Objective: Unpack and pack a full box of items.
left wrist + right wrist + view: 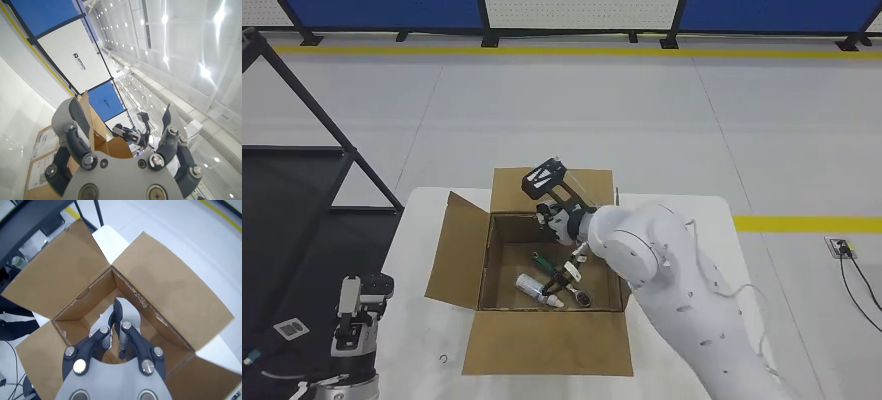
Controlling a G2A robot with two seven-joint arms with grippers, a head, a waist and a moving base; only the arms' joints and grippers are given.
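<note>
An open cardboard box (pixel 547 345) stands on the white table (pixel 422 300), all its flaps folded outward. On its floor lie a white bottle (pixel 535 287) and a green-handled ratchet wrench. My right gripper (pixel 545 215) hangs above the box (pixel 160 285) near the back wall. In the right wrist view this gripper (pixel 116 306) is shut, nothing showing between its pads, and a dark cylinder (pixel 122 345) lies below it. My left gripper (pixel 355 305) sits off the table's left side. Seen from its own wrist, the left gripper (pixel 122 106) is open and empty, pointing up.
A small dark ring (pixel 443 360) lies on the table in front of the box's left flap. A black metal frame (pixel 312 110) stands to the left. In the left wrist view a box flap (pixel 88 113) rises close beside one finger.
</note>
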